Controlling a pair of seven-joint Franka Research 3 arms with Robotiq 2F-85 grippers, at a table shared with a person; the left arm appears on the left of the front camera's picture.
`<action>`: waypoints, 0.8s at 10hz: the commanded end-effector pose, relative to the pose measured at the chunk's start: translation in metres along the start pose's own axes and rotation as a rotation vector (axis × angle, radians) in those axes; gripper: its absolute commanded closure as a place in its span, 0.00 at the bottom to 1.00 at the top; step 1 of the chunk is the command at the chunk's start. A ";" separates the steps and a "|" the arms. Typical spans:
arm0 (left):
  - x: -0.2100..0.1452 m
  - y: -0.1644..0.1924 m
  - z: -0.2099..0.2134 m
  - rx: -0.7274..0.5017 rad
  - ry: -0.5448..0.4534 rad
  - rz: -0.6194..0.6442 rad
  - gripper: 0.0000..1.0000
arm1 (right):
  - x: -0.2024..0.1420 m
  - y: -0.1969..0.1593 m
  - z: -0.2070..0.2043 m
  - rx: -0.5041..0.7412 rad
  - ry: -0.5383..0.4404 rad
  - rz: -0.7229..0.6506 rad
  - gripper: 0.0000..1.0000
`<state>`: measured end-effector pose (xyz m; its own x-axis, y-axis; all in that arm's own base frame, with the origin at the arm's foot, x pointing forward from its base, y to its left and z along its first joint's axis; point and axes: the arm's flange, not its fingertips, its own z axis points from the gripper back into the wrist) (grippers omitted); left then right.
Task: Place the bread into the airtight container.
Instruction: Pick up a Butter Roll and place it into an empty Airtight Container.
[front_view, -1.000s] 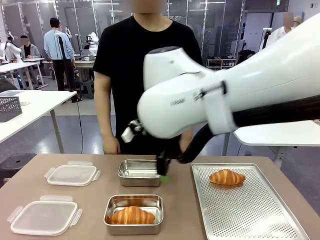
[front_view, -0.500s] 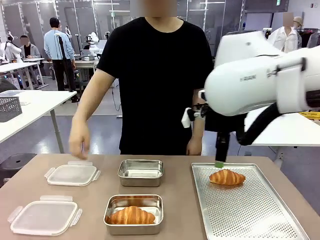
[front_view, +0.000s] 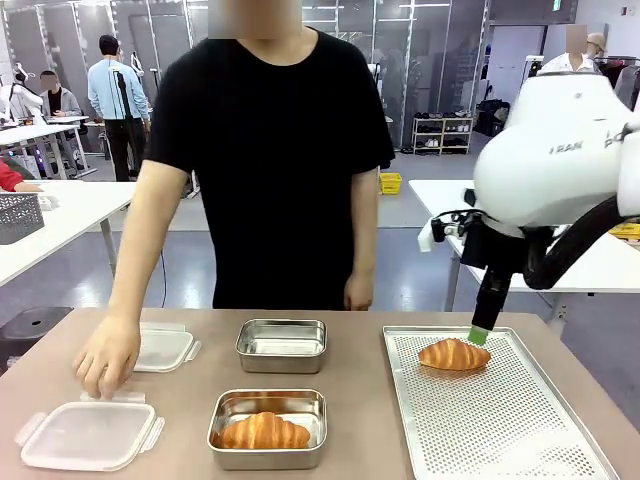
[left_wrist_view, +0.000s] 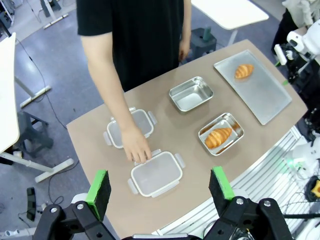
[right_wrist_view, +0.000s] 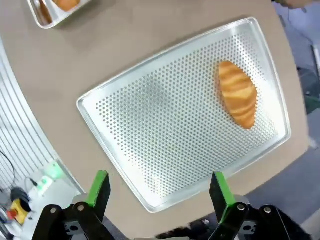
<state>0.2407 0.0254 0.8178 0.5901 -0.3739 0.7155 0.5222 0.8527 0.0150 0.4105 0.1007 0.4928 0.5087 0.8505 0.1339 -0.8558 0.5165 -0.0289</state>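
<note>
One croissant, the bread (front_view: 454, 354), lies at the far end of the perforated tray (front_view: 500, 430). My right gripper (front_view: 480, 333) hangs well above it; in the right wrist view the right gripper (right_wrist_view: 159, 189) is open and holds nothing, with the bread (right_wrist_view: 238, 94) ahead on the tray (right_wrist_view: 165, 125). A second croissant (front_view: 264, 431) lies in the near steel container (front_view: 222, 404). The far steel container (front_view: 281, 345) is empty. My left gripper (left_wrist_view: 159, 186) is open, high above the table, looking down on the containers (left_wrist_view: 191, 93) and the tray (left_wrist_view: 260, 92).
Two clear lids (front_view: 88, 435) (front_view: 165, 348) lie at the table's left. The person stands at the far side with one hand (front_view: 107, 355) down between the lids. In the left wrist view that hand (left_wrist_view: 136, 148) rests at the near lid (left_wrist_view: 156, 173).
My right arm swung from above the far container rightward to over the tray's croissant. The person's hand came down onto the lids at the left.
</note>
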 end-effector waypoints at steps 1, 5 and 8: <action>0.001 -0.001 0.000 -0.004 -0.002 -0.004 0.00 | -0.023 -0.017 -0.019 0.088 -0.124 -0.038 0.00; 0.001 -0.001 0.000 -0.004 -0.002 -0.004 0.00 | -0.030 -0.050 -0.023 0.105 -0.355 -0.045 0.00; 0.001 -0.001 0.000 -0.004 -0.002 -0.004 0.00 | 0.015 -0.066 -0.031 0.087 -0.412 -0.037 0.00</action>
<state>0.2407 0.0252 0.8178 0.5900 -0.3743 0.7154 0.5223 0.8526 0.0153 0.4590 0.0736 0.4714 0.5105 0.7091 0.4863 -0.8315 0.5512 0.0691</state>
